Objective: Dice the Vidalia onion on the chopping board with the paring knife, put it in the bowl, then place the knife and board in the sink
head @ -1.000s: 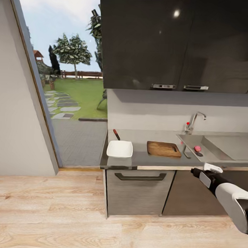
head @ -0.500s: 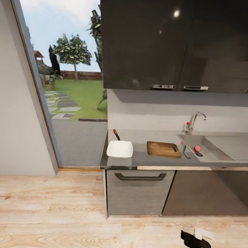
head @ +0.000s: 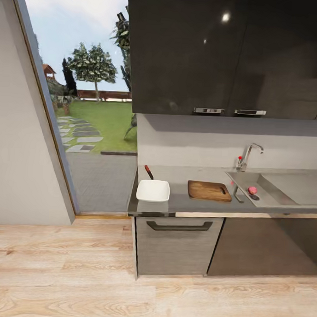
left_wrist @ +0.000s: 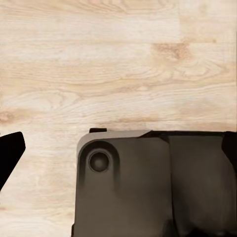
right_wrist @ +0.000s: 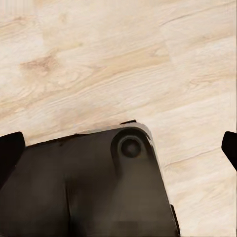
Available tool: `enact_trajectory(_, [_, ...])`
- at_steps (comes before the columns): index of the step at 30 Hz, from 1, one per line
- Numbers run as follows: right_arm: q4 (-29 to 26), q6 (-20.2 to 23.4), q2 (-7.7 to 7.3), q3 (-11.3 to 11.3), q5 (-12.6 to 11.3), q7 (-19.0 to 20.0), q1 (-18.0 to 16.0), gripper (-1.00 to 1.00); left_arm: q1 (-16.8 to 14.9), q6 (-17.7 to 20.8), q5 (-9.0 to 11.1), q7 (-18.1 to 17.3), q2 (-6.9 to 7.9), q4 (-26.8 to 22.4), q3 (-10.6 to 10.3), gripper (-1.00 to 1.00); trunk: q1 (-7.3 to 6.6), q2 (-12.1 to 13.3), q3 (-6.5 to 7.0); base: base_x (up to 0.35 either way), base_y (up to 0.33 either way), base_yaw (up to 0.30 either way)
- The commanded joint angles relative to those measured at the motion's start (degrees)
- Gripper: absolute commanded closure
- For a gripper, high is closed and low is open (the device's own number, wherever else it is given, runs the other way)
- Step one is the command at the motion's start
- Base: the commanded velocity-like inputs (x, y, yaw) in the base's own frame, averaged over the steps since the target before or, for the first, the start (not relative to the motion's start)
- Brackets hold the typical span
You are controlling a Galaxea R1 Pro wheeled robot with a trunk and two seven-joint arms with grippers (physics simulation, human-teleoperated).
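- Nearest the robot is the wood floor [head: 79, 284]. Both wrist views look straight down on it, with a dark base [left_wrist: 153, 187] of the robot beneath each camera.
- In the left wrist view dark fingertips show at both side edges, wide apart. The left gripper reads as open.
- In the right wrist view dark fingertips [right_wrist: 10, 153] sit at opposite edges, wide apart, with nothing between them. The right gripper reads as released and empty.
- Beyond the floor stand grey cabinets [head: 178, 244] under the countertop [head: 184, 205].
- On the countertop the bowl [head: 153, 191] sits at the left end, with the board [head: 208, 190] well apart to its right.
- The knife [head: 149, 172] lies just behind the bowl, its reddish handle toward the wall.
- Right of the board is the sink [head: 286, 191], with the tap [head: 249, 155] behind it. A small pinkish onion [head: 252, 190] rests in the basin beside the drain.
- Farthest are dark wall cabinets [head: 227, 55], and a doorway on the left opens onto a garden [head: 95, 119].
- The step in hand looks like the first one: reaching the sink to fetch the onion. Nothing has been lifted or cut yet.
- The next move likely calls for closing in on the counter, raising an arm over the basin and bringing open fingers down around the onion.
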Motion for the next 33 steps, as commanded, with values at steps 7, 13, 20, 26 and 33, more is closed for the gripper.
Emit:
enact_trajectory(7, [-0.68, -2.21, -0.53, 0.31, -0.12, 1.93, 3.98, -1.0, -1.23, -0.16, 0.14, 0.03, 0.89, -0.1, 0.08, -1.0, 0.04, -0.1, -0.08, 0.0, 0.0, 0.0])
enact_trajectory(13, [-15.51, -2.18, -2.74, 0.17, 0.06, 1.75, 4.51, -1.0, -1.64, -0.07, 0.2, 0.06, 0.99, -0.13, 0.18, -1.0, 0.04, -0.1, -0.08, 0.0, 0.0, 0.0])
enact_trajectory(20, [-27.95, 3.32, -2.98, 0.18, 2.63, -2.31, 4.47, -1.0, -1.71, -0.06, 0.2, 0.06, 0.9, -0.16, 0.19, -1.0, 0.04, -0.1, -0.08, 0.0, 0.0, 0.0])
enact_trajectory(26, [-27.41, 3.52, -2.94, 0.17, 3.32, -2.59, 4.47, -1.0, -1.71, -0.31, 0.2, 0.06, 1.04, 0.15, 0.15, -1.0, 0.04, -0.1, -0.08, 0.0, 0.0, 0.0])
enact_trajectory(33, [-27.3, 3.27, -2.76, 0.17, 3.43, -2.66, 4.47, -1.0, -1.71, -0.4, 0.2, 0.06, 1.13, 0.27, 0.19, -1.0, 0.04, -0.1, -0.08, 0.0, 0.0, 0.0])
